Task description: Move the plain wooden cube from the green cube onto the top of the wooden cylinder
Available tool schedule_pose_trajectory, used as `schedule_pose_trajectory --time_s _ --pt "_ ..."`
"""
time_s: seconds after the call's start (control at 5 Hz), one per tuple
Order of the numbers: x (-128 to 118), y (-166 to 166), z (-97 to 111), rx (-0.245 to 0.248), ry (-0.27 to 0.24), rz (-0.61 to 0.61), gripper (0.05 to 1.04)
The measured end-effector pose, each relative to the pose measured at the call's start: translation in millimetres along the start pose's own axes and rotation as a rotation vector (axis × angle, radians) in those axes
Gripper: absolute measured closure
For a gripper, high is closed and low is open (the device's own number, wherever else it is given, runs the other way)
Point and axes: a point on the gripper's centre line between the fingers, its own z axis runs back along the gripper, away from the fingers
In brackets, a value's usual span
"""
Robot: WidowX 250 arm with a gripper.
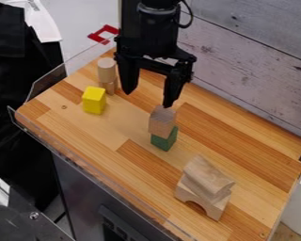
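A black two-finger gripper (pixel 148 98) hangs over the desk (pixel 103 129), a surface of striped, smooth-looking wood strips with clear plastic along its left edges. Its fingers are spread apart and grip nothing. In view, one fingertip meets the top of a grained wooden block (pixel 162 122); whether they touch is unclear. That block sits on a green block (pixel 165 140), near the desk's middle. Toward the left corner stands a yellow block (pixel 94 100); behind it, by the upper-left edge, a pale, round-topped cylinder (pixel 106 70) rests on another wooden piece (pixel 109 87). Toward the lower-right end, a chunky wooden piece (pixel 208 176) lies on a wooden arch (pixel 216 208).
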Motion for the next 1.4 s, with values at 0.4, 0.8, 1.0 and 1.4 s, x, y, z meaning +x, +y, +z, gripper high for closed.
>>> schedule_pose_trajectory --time_s 0.4,0.8,1.0,1.4 --pt "1.8 -3.7 -15.9 -0.022 0.030 0.002 0.083" --pt "1.4 -6.3 -32.2 -0.037 0.068 -0.006 0.083" --pt "1.9 -6.0 -41.3 -0.037 0.102 -0.006 0.083" --pt "5.3 -6.2 -49.2 -0.038 0.116 0.019 0.115"
